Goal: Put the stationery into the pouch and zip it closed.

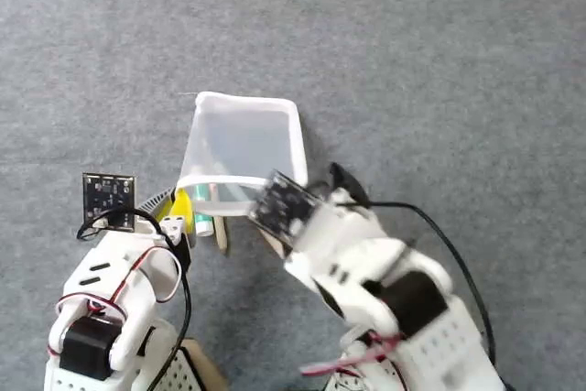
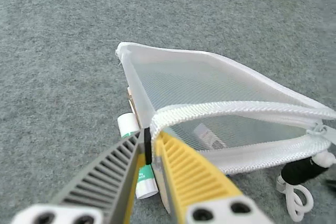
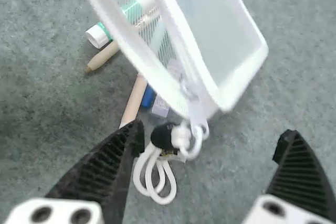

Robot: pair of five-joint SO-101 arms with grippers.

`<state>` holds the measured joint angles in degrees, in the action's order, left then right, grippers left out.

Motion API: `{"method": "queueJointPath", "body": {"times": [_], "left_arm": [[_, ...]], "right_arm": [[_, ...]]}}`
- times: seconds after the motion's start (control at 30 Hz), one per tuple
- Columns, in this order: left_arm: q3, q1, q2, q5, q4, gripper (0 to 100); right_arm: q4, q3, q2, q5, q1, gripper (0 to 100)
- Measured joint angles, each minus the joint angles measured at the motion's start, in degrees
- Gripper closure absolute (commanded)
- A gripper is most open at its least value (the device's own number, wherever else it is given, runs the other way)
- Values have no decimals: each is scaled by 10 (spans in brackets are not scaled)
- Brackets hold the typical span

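Observation:
A white mesh pouch [image 1: 243, 144] lies mid-table with its open mouth toward the arms. My left gripper [image 2: 148, 142], one finger grey and one yellow, is shut on the corner of the pouch's zipper edge [image 2: 157, 121], also seen from above [image 1: 180, 211]. A green-and-white glue stick [image 1: 203, 222] and a wooden pencil [image 1: 221, 232] lie under the mouth, partly outside. My right gripper [image 3: 212, 134] hangs open just above the zipper pull [image 3: 184, 135] and its white cord loop [image 3: 157, 177]. The glue stick [image 3: 121, 17], pencil [image 3: 107, 56] and a small blue item [image 3: 148, 97] show through the mesh.
Grey felt [image 1: 439, 70] covers the whole table. The right arm's body [image 1: 394, 290] sits over the near right side and hides its gripper from above. A black board [image 1: 109, 194] stands on the left arm.

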<state>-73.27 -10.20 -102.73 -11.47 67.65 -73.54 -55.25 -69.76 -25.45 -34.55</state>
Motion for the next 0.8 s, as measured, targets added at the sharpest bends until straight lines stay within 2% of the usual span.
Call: {"method": "queueJointPath", "body": {"times": [0.13, 0.43, 0.6, 0.67, 0.8], "left_arm": [[11, -29, 0, -2, 25, 973], [11, -31, 3, -2, 30, 973], [11, -31, 5, -2, 30, 973], [11, -31, 5, -2, 30, 973], [11, -31, 5, -2, 30, 973]], "right_arm": [[77, 0, 69, -2, -5, 606], [240, -34, 226, -2, -4, 606], [265, -41, 267, -2, -4, 614], [268, -41, 274, -2, -2, 666], [270, -41, 274, -2, 4, 885]]}}
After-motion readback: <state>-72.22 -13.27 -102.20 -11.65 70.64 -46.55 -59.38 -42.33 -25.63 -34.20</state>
